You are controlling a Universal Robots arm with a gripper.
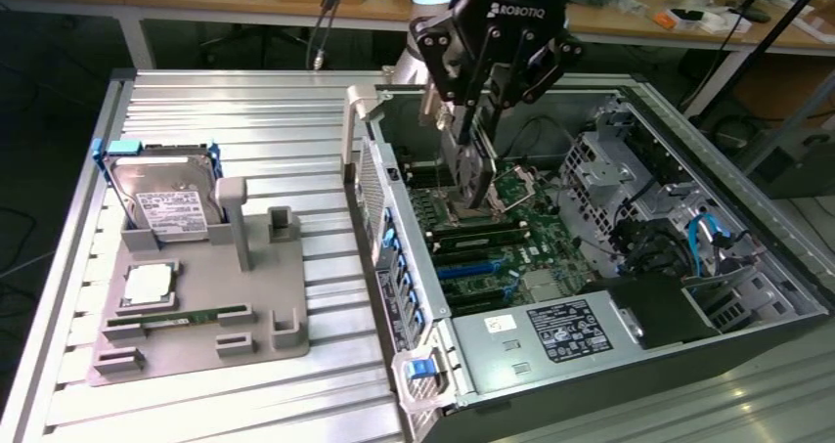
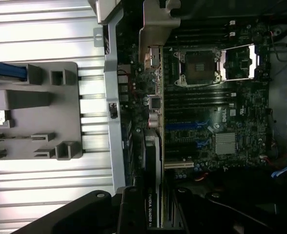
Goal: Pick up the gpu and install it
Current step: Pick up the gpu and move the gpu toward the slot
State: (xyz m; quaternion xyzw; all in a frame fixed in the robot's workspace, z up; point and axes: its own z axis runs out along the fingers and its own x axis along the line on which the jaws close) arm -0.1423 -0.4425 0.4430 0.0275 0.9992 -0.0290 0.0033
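Note:
My gripper (image 1: 478,109) hangs over the open computer case (image 1: 391,267), shut on the gpu (image 1: 472,164). The card is a thin dark strip seen edge-on, held upright above the motherboard (image 1: 503,238) near its empty processor socket (image 1: 503,184). In the wrist view the gpu (image 2: 152,156) runs as a narrow strip from my gripper (image 2: 155,217) out to its silvery end bracket (image 2: 155,29), next to the case's rear wall. The blue expansion slots (image 2: 182,126) lie beside the card, on the motherboard below it. The card looks clear of the board.
A grey parts holder (image 1: 274,296) on the slatted table at the exterior view's left carries a silver hard drive (image 1: 163,203), a processor (image 1: 148,285) and a memory stick (image 1: 170,319). Inside the case are a power supply (image 1: 554,331), a drive cage (image 1: 613,169) and cables (image 1: 705,243).

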